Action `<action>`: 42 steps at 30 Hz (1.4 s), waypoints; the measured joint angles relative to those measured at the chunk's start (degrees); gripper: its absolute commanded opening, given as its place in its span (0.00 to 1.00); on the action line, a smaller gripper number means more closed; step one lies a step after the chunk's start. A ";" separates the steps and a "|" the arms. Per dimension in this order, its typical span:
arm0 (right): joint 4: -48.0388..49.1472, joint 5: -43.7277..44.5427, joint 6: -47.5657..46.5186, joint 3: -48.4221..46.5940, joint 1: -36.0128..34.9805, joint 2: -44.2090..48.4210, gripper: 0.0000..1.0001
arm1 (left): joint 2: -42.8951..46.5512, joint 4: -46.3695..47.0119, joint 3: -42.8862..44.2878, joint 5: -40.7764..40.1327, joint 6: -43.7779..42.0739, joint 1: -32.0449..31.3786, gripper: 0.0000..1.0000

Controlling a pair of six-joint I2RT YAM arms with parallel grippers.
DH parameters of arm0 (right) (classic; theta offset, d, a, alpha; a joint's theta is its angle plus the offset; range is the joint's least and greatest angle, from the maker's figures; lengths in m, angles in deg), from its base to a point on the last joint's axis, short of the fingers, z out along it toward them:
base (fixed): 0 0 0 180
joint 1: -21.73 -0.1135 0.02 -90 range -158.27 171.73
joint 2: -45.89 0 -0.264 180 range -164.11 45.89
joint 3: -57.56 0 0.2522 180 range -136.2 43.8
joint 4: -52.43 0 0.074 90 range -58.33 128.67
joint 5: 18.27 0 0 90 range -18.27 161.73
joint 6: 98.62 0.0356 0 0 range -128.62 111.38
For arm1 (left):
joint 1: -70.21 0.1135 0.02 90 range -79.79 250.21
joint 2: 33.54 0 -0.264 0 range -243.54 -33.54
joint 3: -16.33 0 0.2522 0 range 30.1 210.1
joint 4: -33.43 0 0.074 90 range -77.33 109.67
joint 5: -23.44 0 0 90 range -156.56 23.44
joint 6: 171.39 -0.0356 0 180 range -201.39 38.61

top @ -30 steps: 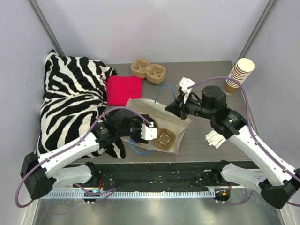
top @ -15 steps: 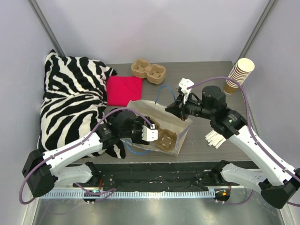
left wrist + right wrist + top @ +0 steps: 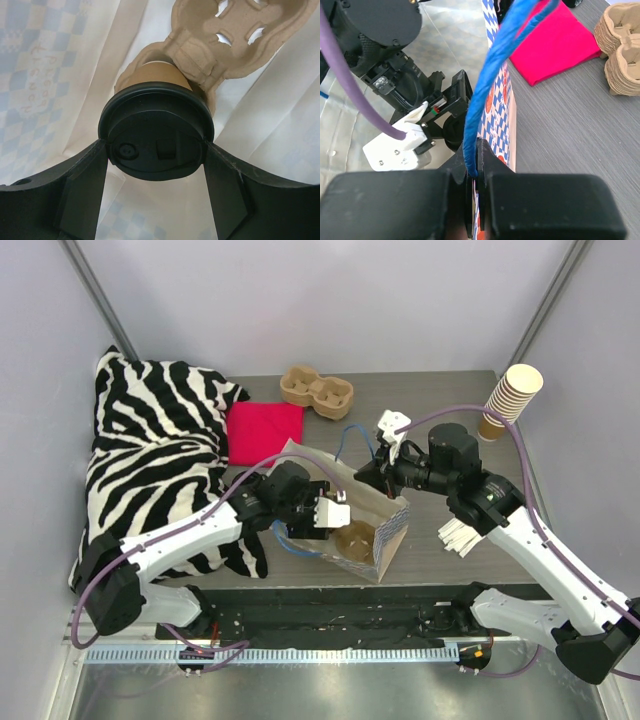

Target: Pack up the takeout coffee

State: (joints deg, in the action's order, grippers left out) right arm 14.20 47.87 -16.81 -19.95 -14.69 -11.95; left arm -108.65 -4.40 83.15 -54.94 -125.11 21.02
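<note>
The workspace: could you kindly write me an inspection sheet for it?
Surface: grey wood-grain table.
Job's things: tan paper cup with black lid, seated in moulded pulp carrier inside white blue-checked paper bag.
Clutter: zebra-striped pillow, red cloth, stacked pulp carriers, stack of lidless tan cups.
Grippers: left gripper shut on the cup's lid; right gripper shut on the bag's blue rope handle.
Cables: purple cable along each arm.
Surroundings: plain grey walls.

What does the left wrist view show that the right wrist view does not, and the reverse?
Left wrist only: the takeout coffee clearly, its lid gripped by the left gripper, seated in a pulp carrier. Right wrist only: the right gripper pinching the blue handle, the red cloth, stacked carriers. Both: the checked paper bag and the left gripper.
</note>
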 measured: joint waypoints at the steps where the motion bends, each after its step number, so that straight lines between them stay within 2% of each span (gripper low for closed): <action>1: -0.07 0.04 -0.35 0.00 0.00 -0.04 0.01 | -0.52 -0.81 0.87 -0.09 0.13 0.07 0.00; 13: 0.02 0.35 -3.80 0.00 0.00 -0.17 0.01 | 1.14 -11.41 7.13 -1.14 -1.46 -0.33 0.00; 22: 0.44 1.42 -7.89 0.00 -1.46 -0.17 0.01 | 0.72 -15.52 9.18 -3.69 -3.58 -0.74 0.00; 42: 5.03 7.78 -20.65 0.87 -3.48 1.57 0.01 | 3.63 -4.79 4.90 -9.35 -9.42 -1.97 0.00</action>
State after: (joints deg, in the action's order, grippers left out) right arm 19.23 55.65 -37.46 -19.07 -18.17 -10.38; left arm -105.02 -9.19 88.05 -64.29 -134.53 19.05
